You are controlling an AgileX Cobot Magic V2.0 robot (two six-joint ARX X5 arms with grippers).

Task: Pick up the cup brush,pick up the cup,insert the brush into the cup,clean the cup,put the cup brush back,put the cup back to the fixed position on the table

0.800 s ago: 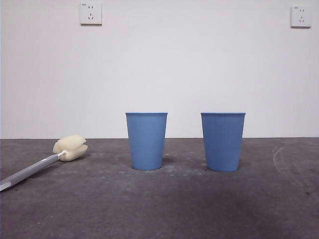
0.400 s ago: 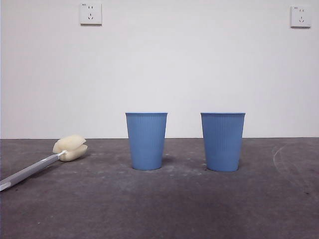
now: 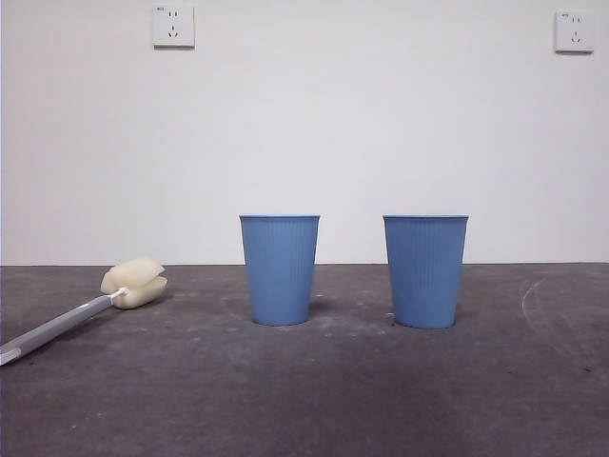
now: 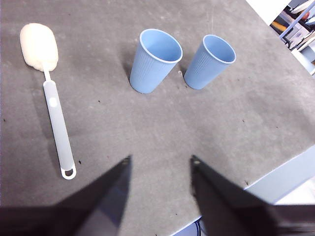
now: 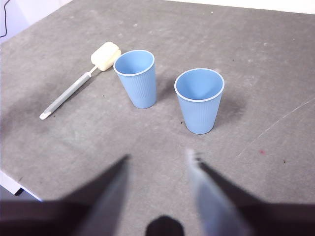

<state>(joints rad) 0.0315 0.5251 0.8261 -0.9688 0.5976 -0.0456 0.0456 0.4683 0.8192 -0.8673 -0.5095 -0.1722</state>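
Note:
The cup brush (image 3: 86, 308) lies flat on the table (image 3: 304, 400) at the left, sponge head toward the wall; it also shows in the left wrist view (image 4: 51, 101) and right wrist view (image 5: 78, 86). Two blue ribbed cups stand upright and empty: the left cup (image 3: 280, 269) (image 4: 152, 61) (image 5: 137, 78) and the right cup (image 3: 425, 271) (image 4: 210, 61) (image 5: 199, 101). My left gripper (image 4: 160, 164) is open, high above the table's near side, between brush and cups. My right gripper (image 5: 157, 160) is open, high above the near side, in front of the cups. Neither shows in the front view.
A white wall with two sockets (image 3: 173, 26) (image 3: 575, 30) stands behind the table. The table's edge (image 4: 275, 172) shows in the left wrist view, and another edge (image 5: 12, 184) in the right wrist view.

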